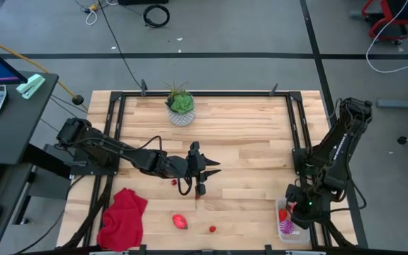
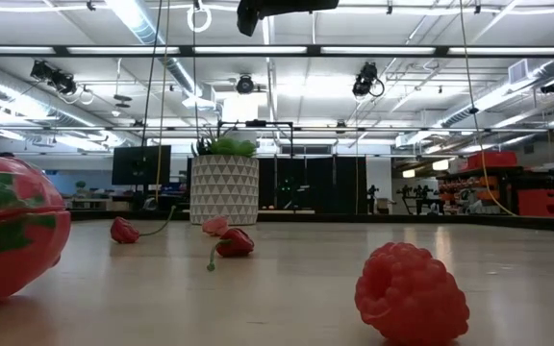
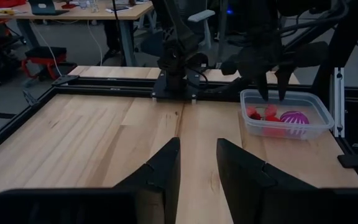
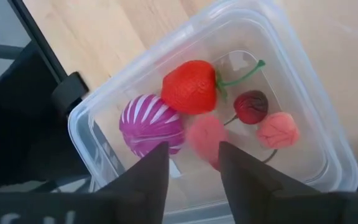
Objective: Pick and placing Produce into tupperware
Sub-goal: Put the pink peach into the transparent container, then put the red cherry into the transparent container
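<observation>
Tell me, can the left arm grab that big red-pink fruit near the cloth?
Probably yes. The left gripper hangs over bare wood with its jaws apart, and the red-pink fruit lies uncovered close by, apart from the red cloth. Nothing stands between them.

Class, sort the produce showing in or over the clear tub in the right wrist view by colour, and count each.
Purple striped ball: 1
Red strawberry: 1
Dark red cherry: 1
Pink pieces: 2
Total: 5
</observation>
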